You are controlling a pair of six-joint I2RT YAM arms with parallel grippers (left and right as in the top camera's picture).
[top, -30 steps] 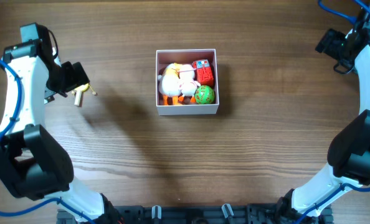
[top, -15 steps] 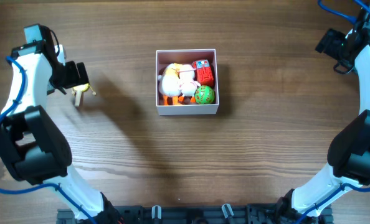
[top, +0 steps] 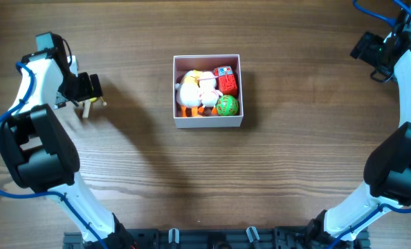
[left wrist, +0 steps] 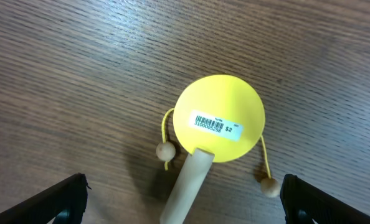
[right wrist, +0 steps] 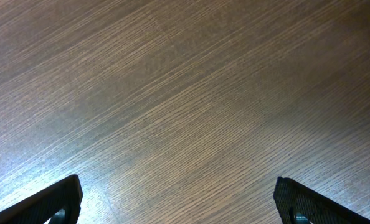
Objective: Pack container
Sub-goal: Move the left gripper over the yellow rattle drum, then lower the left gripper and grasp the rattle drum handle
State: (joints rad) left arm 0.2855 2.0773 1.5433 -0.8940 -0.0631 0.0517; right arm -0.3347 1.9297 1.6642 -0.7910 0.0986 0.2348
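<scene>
The white square container point(top: 207, 122) sits at the table's middle and holds several toys: a yellow-white plush point(top: 189, 88), a red block point(top: 226, 81) and a green ball point(top: 227, 106). My left gripper point(top: 88, 90) is open at the far left, directly over a yellow pellet drum toy point(left wrist: 219, 118) with a wooden handle point(left wrist: 188, 190) and two beads on strings. The drum lies on the table between the open fingers point(left wrist: 185, 208). My right gripper point(top: 371, 52) is open and empty at the far right; its wrist view point(right wrist: 179, 205) shows only bare wood.
The wooden table point(top: 295, 173) spreads around the container. The left arm's base point(top: 143, 237) and the right arm's base point(top: 285, 237) stand at the sides.
My left gripper has moved down toward the table and turned, staying over the drum toy. The right arm and container have not moved.
</scene>
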